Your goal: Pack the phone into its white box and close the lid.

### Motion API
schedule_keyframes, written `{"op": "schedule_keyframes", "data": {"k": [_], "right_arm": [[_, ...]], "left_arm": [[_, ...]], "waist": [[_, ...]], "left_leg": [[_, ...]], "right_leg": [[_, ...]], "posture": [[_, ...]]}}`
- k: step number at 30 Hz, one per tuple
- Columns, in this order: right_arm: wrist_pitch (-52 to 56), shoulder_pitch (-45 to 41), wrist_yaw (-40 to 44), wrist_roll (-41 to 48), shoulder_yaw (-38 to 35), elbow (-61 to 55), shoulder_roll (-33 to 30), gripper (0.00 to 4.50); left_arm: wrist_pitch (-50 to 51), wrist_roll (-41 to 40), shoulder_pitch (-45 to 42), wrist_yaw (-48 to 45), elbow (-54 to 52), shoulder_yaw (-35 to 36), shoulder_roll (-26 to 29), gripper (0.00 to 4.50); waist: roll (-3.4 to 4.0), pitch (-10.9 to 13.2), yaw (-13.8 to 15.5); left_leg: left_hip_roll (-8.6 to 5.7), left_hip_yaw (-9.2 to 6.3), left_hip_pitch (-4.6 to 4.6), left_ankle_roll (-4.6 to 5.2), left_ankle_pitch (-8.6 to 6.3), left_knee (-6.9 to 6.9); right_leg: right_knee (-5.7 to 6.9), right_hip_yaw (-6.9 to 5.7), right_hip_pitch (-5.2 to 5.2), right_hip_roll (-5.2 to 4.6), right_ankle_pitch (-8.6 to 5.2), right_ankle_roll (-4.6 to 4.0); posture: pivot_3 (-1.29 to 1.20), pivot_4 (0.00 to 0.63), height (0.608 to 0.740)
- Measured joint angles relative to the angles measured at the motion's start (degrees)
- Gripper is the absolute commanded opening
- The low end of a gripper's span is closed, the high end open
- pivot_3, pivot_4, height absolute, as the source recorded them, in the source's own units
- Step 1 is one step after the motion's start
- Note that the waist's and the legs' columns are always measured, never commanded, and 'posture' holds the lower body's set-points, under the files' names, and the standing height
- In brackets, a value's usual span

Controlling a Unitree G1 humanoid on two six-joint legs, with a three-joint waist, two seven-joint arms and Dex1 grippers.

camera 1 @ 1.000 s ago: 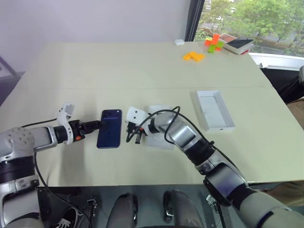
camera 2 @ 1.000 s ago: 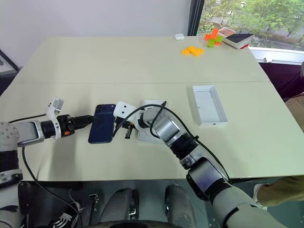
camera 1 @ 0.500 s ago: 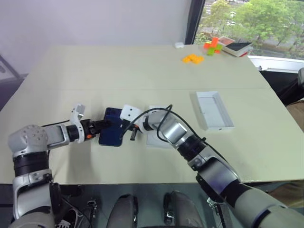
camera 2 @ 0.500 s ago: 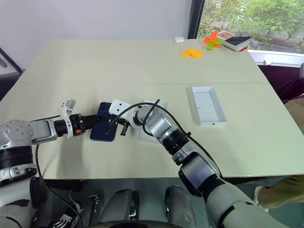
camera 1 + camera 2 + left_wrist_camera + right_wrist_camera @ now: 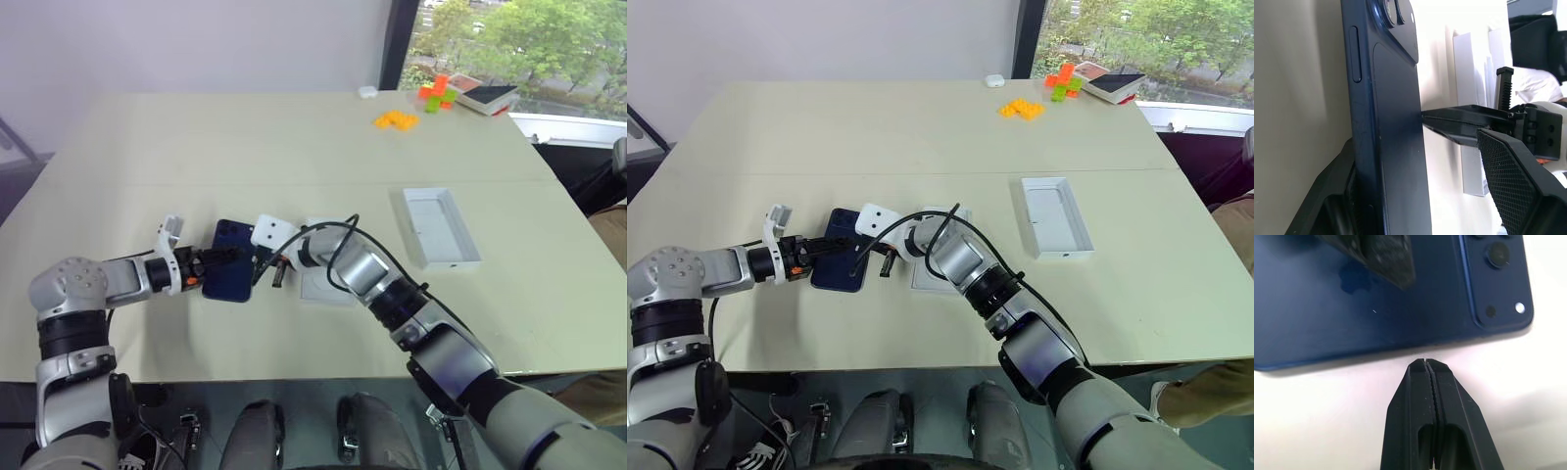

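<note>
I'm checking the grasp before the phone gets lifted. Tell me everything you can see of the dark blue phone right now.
The slim dark navy-blue smartphone has a glossy back and lies face down, its camera cluster and flash at one corner and a side button on its edge. It lies on the beige table, left of the white box tray. The left gripper straddles its near-left part, one finger above, one below. The right gripper, jaws shut, has its tip at the phone's opposite long edge.

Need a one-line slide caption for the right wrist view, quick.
Shut right gripper tip braced at the long edge of the phone on the table, the left gripper's finger over its back.
</note>
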Motion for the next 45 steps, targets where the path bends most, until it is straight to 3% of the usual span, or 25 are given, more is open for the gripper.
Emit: {"op": "schedule_keyframes", "data": {"k": [2,8,11,12,13,22,29,32,36,45], "right_arm": [[-0.23,0.0,0.03,-0.05,0.0,0.0,-0.05,0.0],[-1.09,0.0,0.01,-0.45,-0.03,0.06,-0.27,0.0],[-1.18,0.0,-0.04,-0.66,-0.04,0.06,-0.27,0.0],[-1.24,0.02,-0.03,-0.66,-0.07,0.06,-0.34,0.0],[-1.24,0.01,-0.04,-0.72,-0.08,0.06,-0.39,0.0],[-2.33,0.19,-0.07,-0.56,-0.84,0.01,-0.78,0.0],[3.66,2.35,2.47,14.04,-15.21,-10.21,0.98,0.0],[8.24,3.32,5.04,19.68,-17.98,-15.7,-0.23,0.85],[12.32,7.06,8.93,21.86,-16.09,-21.51,-7.28,2.86],[18.61,11.84,20.62,25.39,-9.54,-36.46,-27.14,2.86]], "left_arm": [[-0.68,0.33,0.48,0.08,0.73,0.3,-0.2,1.66],[-1.03,-0.19,1.39,-0.56,1.4,1.15,-0.94,1.66],[-1.22,-0.16,1.66,-0.47,2.21,1.69,-1.14,0.75],[-1.11,-0.85,1.78,-0.86,2.55,2.33,-1.59,0.23],[-0.96,-1.57,1.58,-1.36,2.47,2.71,-1.86,0.04],[1.39,-3.57,2.73,-2.34,2.55,4.72,-1.45,0.04],[-1.97,-5.95,7.04,-2.88,-1.98,8.41,-2.96,0.04],[-6.35,-5.94,10.79,-2.83,-7.29,8.43,-4.19,0.0],[-7.74,-6.65,12.29,-2.42,-11.38,7.98,-4.65,0.0],[-1.58,-14.54,7.89,3.45,-11.15,11.62,-7.28,0.0]], "waist": [[0.0,0.0,-0.05],[0.0,0.0,0.0],[0.0,0.0,-0.05],[0.0,0.0,-0.02],[0.0,0.0,0.08],[0.01,0.01,-0.24],[0.03,0.03,-0.5],[0.03,0.03,-0.51],[0.04,0.04,0.2],[-0.02,0.09,0.27]], "left_leg": [[0.01,0.01,-0.03,0.0,0.0,-0.01],[-0.01,0.04,-0.13,0.0,-0.01,-0.04],[0.0,0.05,-0.13,0.0,-0.01,-0.05],[0.0,0.05,-0.14,0.0,-0.01,-0.07],[-0.01,0.04,-0.12,0.0,-0.01,-0.07],[0.0,0.09,-0.24,0.0,-0.01,-0.15],[0.06,0.08,-0.82,-0.16,0.08,-0.16],[0.08,0.04,-0.89,-0.03,0.0,-0.19],[0.04,0.0,-1.01,0.05,-0.04,-0.2],[0.08,0.03,-1.15,0.32,-0.19,-0.19]], "right_leg": [[0.0,0.0,-0.05,-0.03,0.0,0.0],[-0.06,0.0,-0.12,-0.12,0.0,0.0],[-0.06,0.0,-0.14,-0.13,0.0,0.0],[-0.07,-0.01,-0.15,-0.13,0.0,0.0],[-0.08,-0.02,-0.12,-0.14,0.0,0.0],[-0.11,0.0,-0.31,-0.17,0.0,0.0],[-0.15,-0.03,-0.85,-0.14,0.01,-0.01],[-0.28,-0.07,-0.85,-0.15,0.03,-0.03],[-0.49,-0.14,-0.85,-0.18,0.05,-0.07],[-0.83,-0.2,-0.82,0.08,0.03,-0.01]], "posture": [[0.0,0.15,0.74],[0.0,0.15,0.74],[0.0,0.15,0.74],[0.0,0.15,0.74],[0.0,0.15,0.74],[0.0,0.15,0.74],[0.0,0.15,0.74],[0.0,0.15,0.74],[0.0,0.15,0.74],[0.0,0.15,0.74]]}}
